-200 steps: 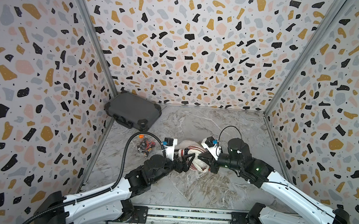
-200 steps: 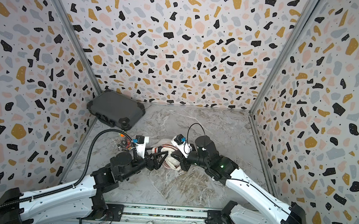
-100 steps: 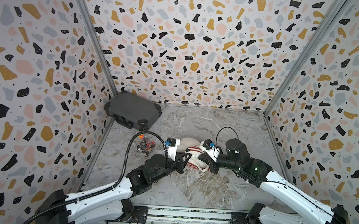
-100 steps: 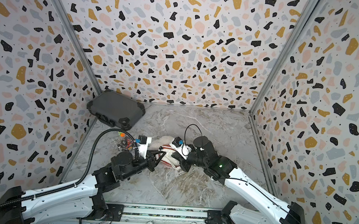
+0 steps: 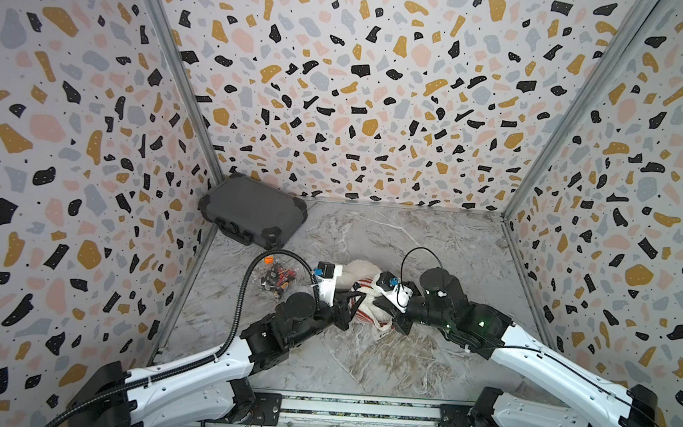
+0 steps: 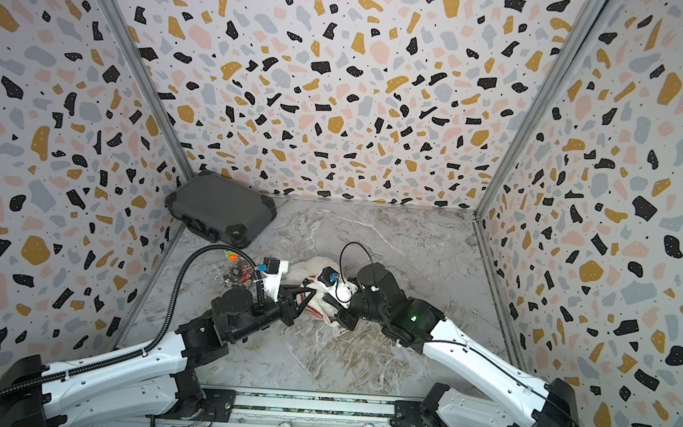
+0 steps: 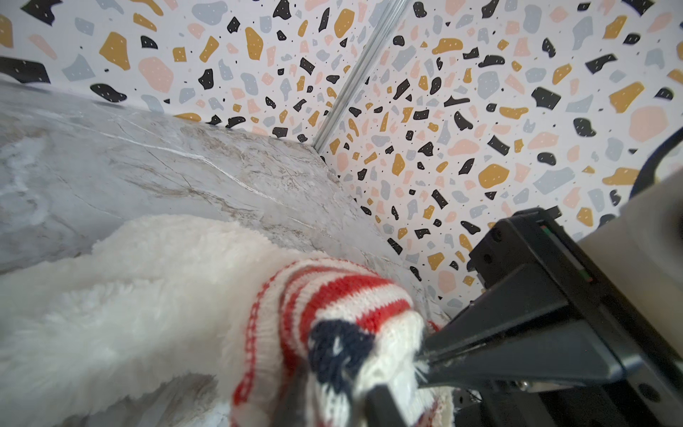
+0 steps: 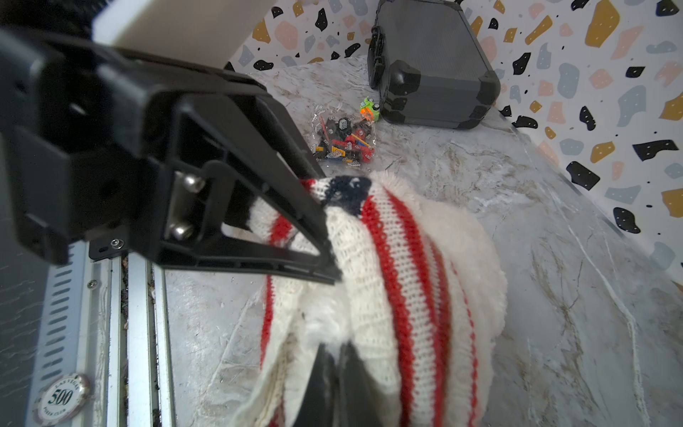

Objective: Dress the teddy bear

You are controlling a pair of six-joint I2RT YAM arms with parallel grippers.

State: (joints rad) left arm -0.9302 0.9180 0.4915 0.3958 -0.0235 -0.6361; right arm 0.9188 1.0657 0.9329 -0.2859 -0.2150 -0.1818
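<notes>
Right wrist view: the teddy bear (image 8: pixel 476 258) is being shown held up above the marble worktop (image 8: pixel 554 295) between the two hands, with the striped sweater (image 8: pixel 391 258) being worn only in part, bunched over one end of the white fur. Which end is being covered cannot be told. In the left wrist view the right hand (image 7: pixel 423 356) is being shown pressed together on the sweater's white hem. The left hand (image 8: pixel 325 225) is being held with its jaws apart astride the knit by the navy patch, no firm clamp being visible. The task is being judged as roughly midway: the knit is already being carried by the bear, but pulling it down the body and seating the limbs in the sleeves are being left to do
</notes>
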